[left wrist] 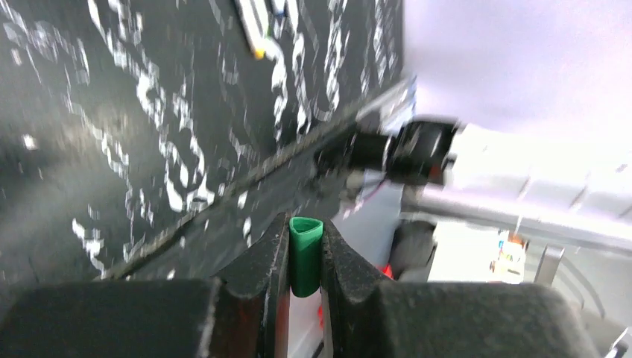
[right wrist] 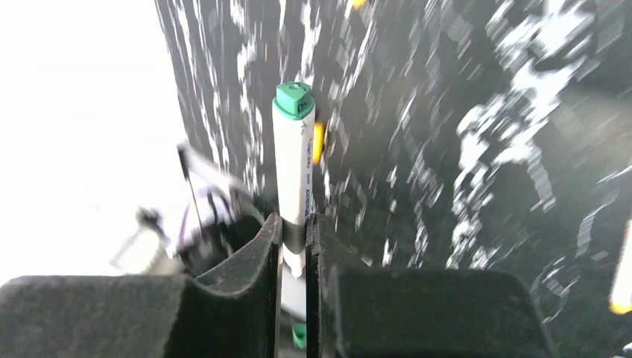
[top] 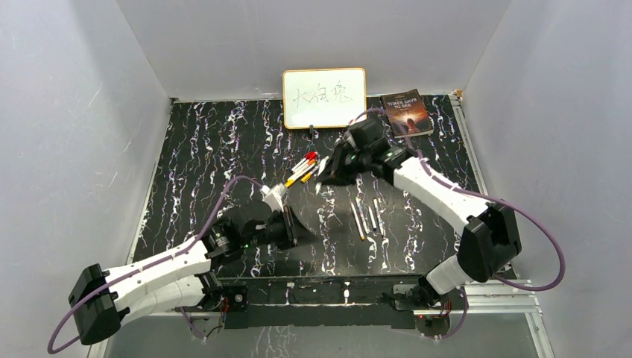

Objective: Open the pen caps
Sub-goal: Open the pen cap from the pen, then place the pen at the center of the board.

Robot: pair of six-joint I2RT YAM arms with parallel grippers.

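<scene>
My left pincer (left wrist: 305,227) clamps a green cap (left wrist: 305,261); my right pincer (right wrist: 293,221) clamps the pen (right wrist: 292,164), well apart: that cap is evidently off. Capped pens (top: 302,167) lie far centre, undone; four pens (top: 369,216) near right of them appear finished.

Jaws clamped on a white marker pen

My gripper (right wrist: 293,224) pinches the white-barrelled pen (right wrist: 292,160) low on its printed barrel. The pen runs toward 12 o'clock and finishes in a green triangular end (right wrist: 294,99). A small yellow bit (right wrist: 318,142), blurred, sits just beside the barrel at its 3 o'clock. Behind is the black, white-streaked tabletop (right wrist: 462,186), with another yellow-tipped pen (right wrist: 620,280) at the 4 o'clock edge.
</scene>
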